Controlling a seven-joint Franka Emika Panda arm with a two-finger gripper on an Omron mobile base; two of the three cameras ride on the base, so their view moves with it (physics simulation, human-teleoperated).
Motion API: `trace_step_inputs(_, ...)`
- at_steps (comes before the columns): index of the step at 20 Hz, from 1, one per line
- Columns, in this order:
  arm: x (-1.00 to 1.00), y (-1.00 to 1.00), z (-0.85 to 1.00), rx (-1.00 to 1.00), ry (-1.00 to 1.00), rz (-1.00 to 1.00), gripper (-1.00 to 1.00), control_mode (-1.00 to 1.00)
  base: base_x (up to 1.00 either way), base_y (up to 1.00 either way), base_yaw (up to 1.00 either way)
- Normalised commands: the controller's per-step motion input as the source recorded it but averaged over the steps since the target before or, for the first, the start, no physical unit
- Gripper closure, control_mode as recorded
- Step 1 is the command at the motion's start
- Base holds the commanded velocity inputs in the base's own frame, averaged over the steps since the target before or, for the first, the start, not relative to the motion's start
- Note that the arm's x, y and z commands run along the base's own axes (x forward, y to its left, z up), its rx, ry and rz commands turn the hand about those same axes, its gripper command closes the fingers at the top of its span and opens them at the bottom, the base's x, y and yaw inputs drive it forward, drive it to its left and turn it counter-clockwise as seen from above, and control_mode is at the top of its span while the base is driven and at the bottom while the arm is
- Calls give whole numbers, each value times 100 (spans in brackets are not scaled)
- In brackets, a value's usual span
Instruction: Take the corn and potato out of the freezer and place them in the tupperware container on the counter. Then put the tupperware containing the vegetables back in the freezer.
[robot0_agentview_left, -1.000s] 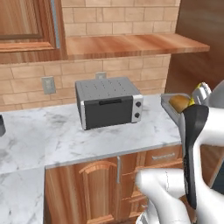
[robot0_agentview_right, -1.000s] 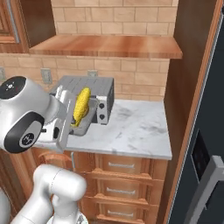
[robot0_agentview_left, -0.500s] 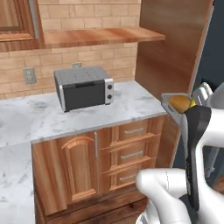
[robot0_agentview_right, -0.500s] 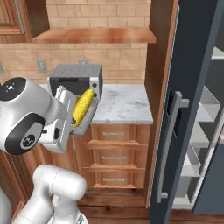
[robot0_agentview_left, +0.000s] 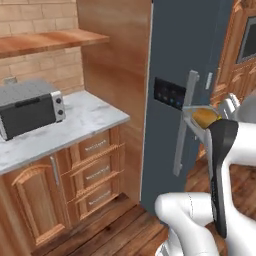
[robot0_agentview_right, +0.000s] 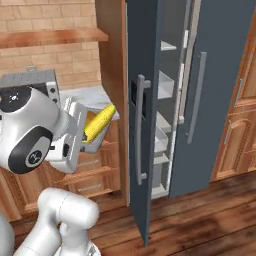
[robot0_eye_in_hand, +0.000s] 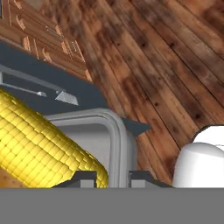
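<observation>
1. Base has swung round since the earlier frames: toaster oven (robot0_agentview_left: 30, 107) and counter (robot0_agentview_left: 75, 125) slid to mid left of the left base view, and the freezer (robot0_agentview_right: 150, 100) now fills centre frame.
2. End effector (robot0_eye_in_hand: 113, 177) is clamped on the tupperware container (robot0_eye_in_hand: 114, 135) by its rim, at bottom centre of the hand view.
3. Corn (robot0_agentview_right: 99, 123) lies in it, long axis diagonal, with the potato (robot0_agentview_left: 206, 117) alongside.
4. Freezer shelves (robot0_agentview_right: 165, 82) sit right of the tray in the right base view.
5. Freezer door (robot0_agentview_right: 137, 115), half open with its handle (robot0_agentview_right: 140, 130), stands between them; likely needs clearing.
</observation>
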Motion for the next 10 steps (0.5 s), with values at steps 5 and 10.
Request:
trace_step_inputs(5,0,0,0,0,0,0,100,100,-8,-40,-56)
trace_step_inputs(10,0,0,0,0,0,0,100,100,3,-37,-52)
